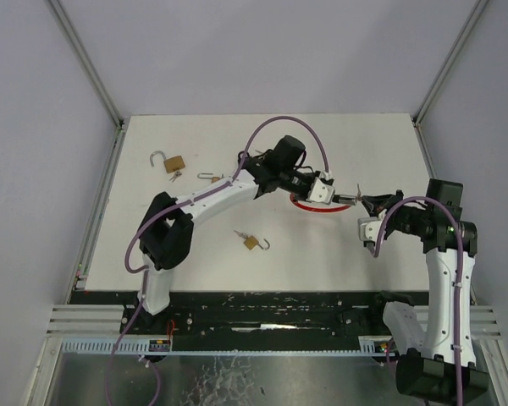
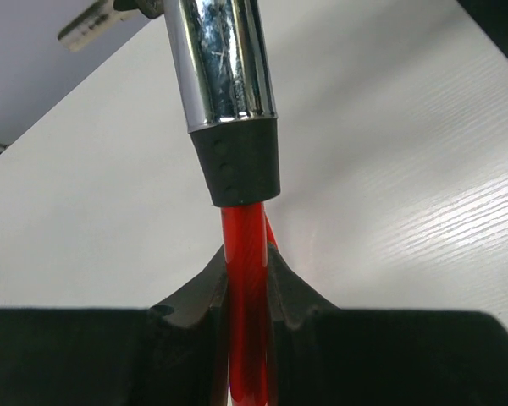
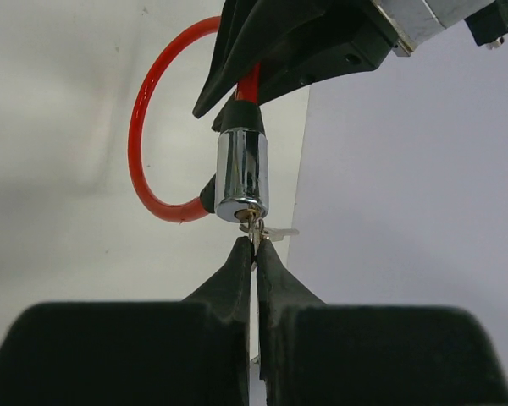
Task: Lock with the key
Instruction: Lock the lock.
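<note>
The cable lock [image 1: 309,205] is held between the two hands, over the surface [image 1: 364,144], right of its middle. The left hand [image 2: 247,271] is narrowed to a slim gap and is clamped on the red cable [image 2: 245,338], just below the black collar of the chrome cylinder [image 2: 220,59]. The right hand [image 3: 254,249] is fully closed. Its fingertips [image 3: 237,262] are pinched on the key [image 3: 252,227], which is seated at the keyhole end of the cylinder. A second key [image 3: 278,232] projects sideways beside it. Three brass padlocks [image 1: 173,162] are laid on the left half of the surface, well apart from both hands.
</note>
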Controlling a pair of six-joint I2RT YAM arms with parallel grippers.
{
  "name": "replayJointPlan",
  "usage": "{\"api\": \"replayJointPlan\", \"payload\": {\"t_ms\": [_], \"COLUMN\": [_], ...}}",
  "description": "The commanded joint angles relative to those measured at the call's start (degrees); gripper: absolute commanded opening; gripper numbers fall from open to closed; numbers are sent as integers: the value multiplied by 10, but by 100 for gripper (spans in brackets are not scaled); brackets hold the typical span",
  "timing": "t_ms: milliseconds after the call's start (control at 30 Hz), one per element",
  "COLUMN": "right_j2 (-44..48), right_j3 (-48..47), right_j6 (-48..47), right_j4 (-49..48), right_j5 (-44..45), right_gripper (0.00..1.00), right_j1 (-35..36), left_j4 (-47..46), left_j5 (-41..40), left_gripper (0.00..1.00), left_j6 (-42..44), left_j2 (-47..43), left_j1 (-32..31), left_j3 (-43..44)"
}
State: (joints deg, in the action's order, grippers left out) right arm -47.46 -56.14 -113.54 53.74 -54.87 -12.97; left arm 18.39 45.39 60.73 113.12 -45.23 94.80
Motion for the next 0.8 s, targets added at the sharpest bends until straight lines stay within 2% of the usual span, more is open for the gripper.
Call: {"api": "replayJointPlan", "payload": {"t_ms": [0,133,233,300,400,500,600,767], "right_j2": [-8,-31,-20,-16,-23,-5,-15,-83], "right_j3": [-72,-109,-100,-93,-78,-18,-22,-157], "right_j6": [12,53,99,78,-10,40,87,193], "right_j4": [-26,-2,-45,-30,49,-27,-63,-74], "right_j5": [25,17,36,42,75,180,185,258], "right_gripper": [0,0,0,0,0,0,0,0], "right_j1": [-5,-5,-4,-3,40,128,141,140], "left_j4": [116,95,93,100,143,212,235,235], "left_j5": [58,-24,-19,28,184,269,273,253], "left_gripper": [0,0,0,0,0,0,0,0], "left_j6": [3,-21,-34,-41,-50,-65,-61,-50], "left_j2": [29,35,33,34,57,99,117,113], "left_j1": [28,20,21,30,58,72,75,86], "left_j3": [19,18,20,29,70,148,169,164]}}
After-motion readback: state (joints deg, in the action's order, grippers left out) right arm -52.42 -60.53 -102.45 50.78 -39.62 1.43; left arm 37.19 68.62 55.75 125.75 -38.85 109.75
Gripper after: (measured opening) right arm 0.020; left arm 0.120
